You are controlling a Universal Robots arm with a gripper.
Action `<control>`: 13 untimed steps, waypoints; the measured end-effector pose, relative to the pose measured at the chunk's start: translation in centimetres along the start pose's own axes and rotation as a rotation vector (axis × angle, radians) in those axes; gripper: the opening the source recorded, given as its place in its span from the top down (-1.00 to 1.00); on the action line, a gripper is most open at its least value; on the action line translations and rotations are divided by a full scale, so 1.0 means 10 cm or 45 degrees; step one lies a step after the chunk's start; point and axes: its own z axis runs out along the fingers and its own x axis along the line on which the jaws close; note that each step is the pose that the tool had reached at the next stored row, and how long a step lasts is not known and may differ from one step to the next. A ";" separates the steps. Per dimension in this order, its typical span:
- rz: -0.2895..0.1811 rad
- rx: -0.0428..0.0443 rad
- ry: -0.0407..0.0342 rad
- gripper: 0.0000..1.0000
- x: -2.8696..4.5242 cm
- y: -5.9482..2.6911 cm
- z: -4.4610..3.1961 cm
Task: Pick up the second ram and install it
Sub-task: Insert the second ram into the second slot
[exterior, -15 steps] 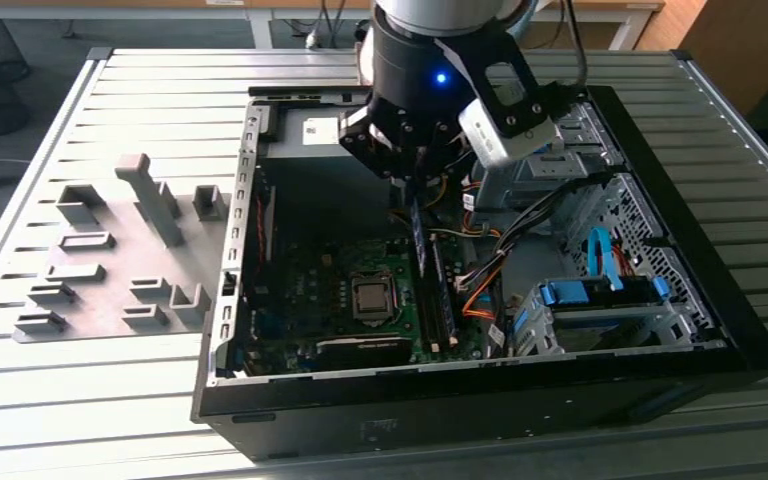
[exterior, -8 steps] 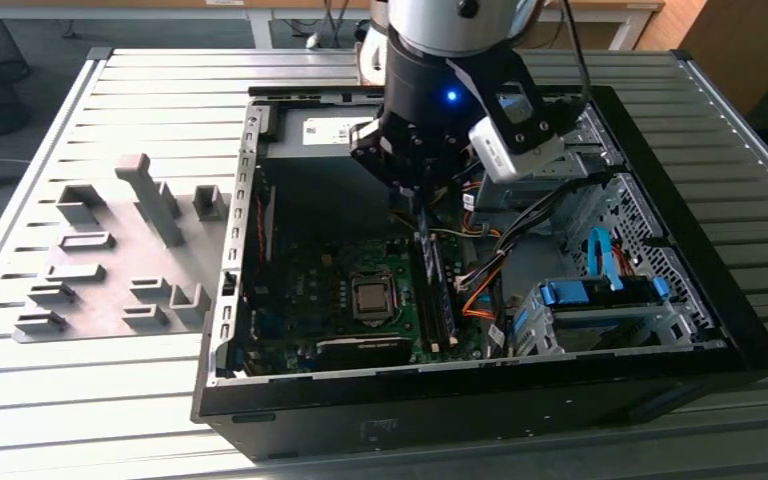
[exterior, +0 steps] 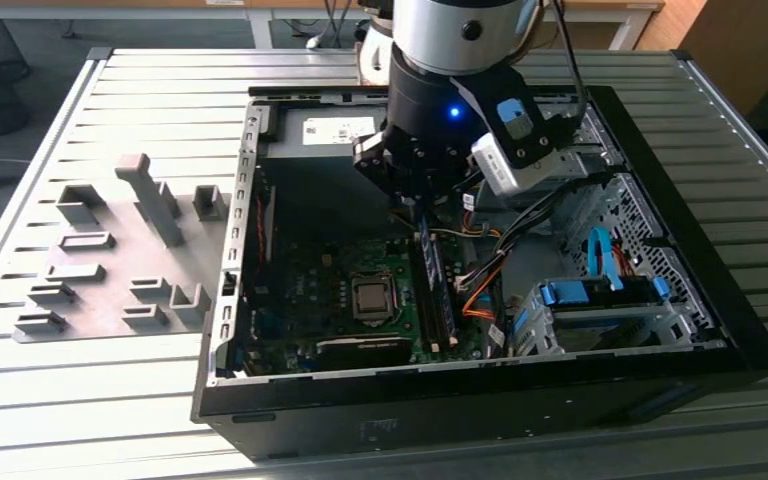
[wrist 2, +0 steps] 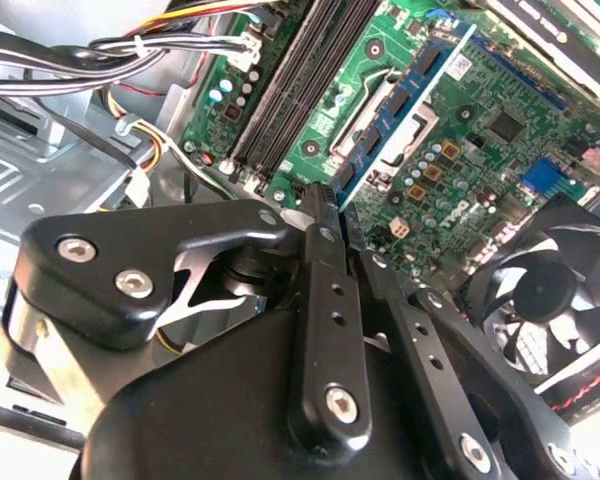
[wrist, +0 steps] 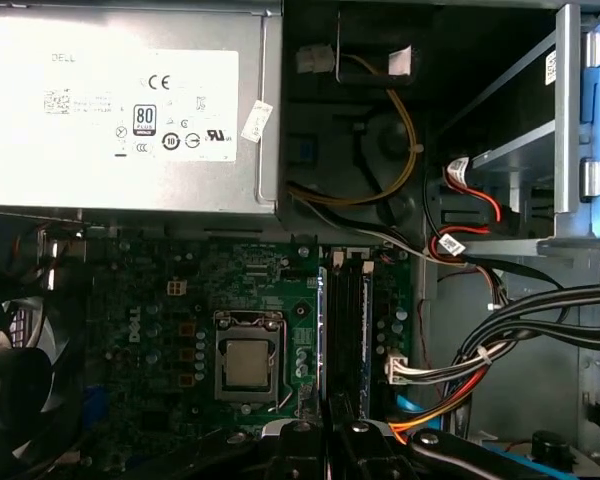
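Your pincer is clamped edge-on on the second ram, which runs straight ahead from the fingertips, long axis parallel to the memory slots just beside it.

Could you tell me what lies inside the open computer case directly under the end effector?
Under the end effector lies the green motherboard with its memory slots. The end effector hides their near end.

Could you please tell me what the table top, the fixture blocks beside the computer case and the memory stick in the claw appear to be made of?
Table top: looks like bare metal, probably aluminium, given its long ribbed slots and dull silver sheen.
Fixture blocks: matte grey, likely plastic; no shine.
Memory stick: blue-green circuit board carrying dark chips.
Claw: black, smooth, probably coated metal; bolts show.
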 end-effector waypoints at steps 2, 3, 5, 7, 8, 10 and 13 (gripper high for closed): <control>0.000 0.000 -0.0001 0.73 0.000 0.000 0.001; 0.000 0.000 -0.0001 0.73 0.000 0.000 0.002; 0.000 0.000 -0.0002 0.73 0.000 0.000 0.002; 0.000 0.000 -0.0001 0.73 0.000 0.000 0.004; -0.002 -0.001 0.0004 0.73 0.000 0.000 0.009; -0.006 0.000 0.0024 0.73 0.000 -0.002 0.023; -0.008 -0.001 0.0076 0.73 0.001 -0.005 0.062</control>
